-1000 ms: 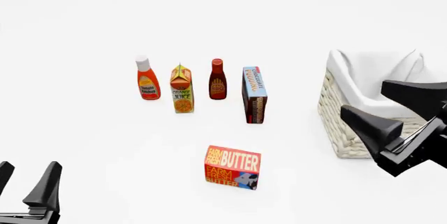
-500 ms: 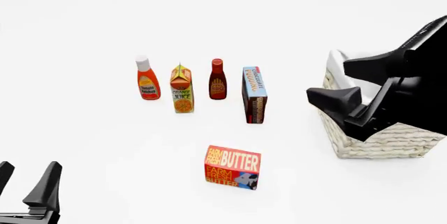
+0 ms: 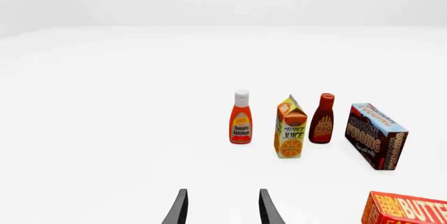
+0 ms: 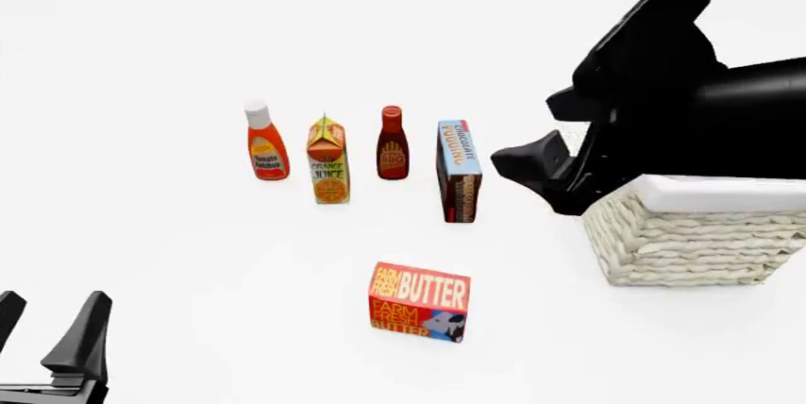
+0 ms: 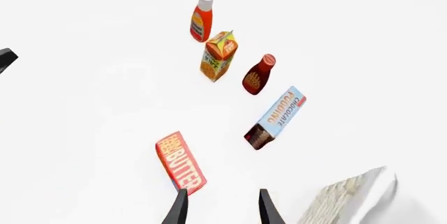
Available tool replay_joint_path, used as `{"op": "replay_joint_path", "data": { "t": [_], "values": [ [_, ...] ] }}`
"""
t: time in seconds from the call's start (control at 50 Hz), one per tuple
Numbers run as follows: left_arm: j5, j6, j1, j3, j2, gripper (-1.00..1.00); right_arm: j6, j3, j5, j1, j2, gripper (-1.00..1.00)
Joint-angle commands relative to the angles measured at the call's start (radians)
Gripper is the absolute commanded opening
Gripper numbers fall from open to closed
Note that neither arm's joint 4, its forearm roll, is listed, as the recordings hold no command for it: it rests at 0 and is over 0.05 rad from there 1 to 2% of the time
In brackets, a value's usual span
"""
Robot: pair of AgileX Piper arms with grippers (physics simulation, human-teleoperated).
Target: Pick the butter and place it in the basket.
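The approach step is in hand: the right gripper (image 5: 219, 206), jaws spread and empty (the left gripper (image 3: 219, 206) likewise), hangs seemingly above the basket (image 4: 693, 234) and must next descend onto the butter (image 4: 420, 302).

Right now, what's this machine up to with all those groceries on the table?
Two robot arms are working at a table, and the job is to put the butter into the basket. Nothing has been picked up yet. The butter box stands alone near the front, apart from a row of ketchup, orange juice, BBQ sauce and chocolate pudding. The right gripper is open and raised in front of the basket, holding nothing. The left gripper sits open at the near corner.
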Motion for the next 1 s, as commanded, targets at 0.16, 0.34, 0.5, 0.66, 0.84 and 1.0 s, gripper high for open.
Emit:
{"op": "replay_joint_path", "data": {
  "t": [0.16, 0.34, 0.5, 0.66, 0.84, 1.0],
  "values": [
    [0.000, 0.000, 0.000, 0.000, 0.000, 1.00, -0.070, -0.135, 0.114, 0.057, 0.148, 1.00],
    [0.000, 0.000, 0.000, 0.000, 0.000, 1.00, -0.109, -0.232, 0.158, 0.037, 0.230, 1.00],
    [0.000, 0.000, 0.000, 0.000, 0.000, 1.00, -0.149, -0.310, 0.212, 0.030, 0.308, 1.00],
    [0.000, 0.000, 0.000, 0.000, 0.000, 1.00, -0.206, -0.414, 0.262, -0.003, 0.404, 1.00],
    [0.000, 0.000, 0.000, 0.000, 0.000, 1.00, -0.225, -0.453, 0.280, 0.008, 0.440, 1.00],
    [0.000, 0.000, 0.000, 0.000, 0.000, 1.00, -0.213, -0.407, 0.265, 0.052, 0.439, 1.00]
  ]
}}
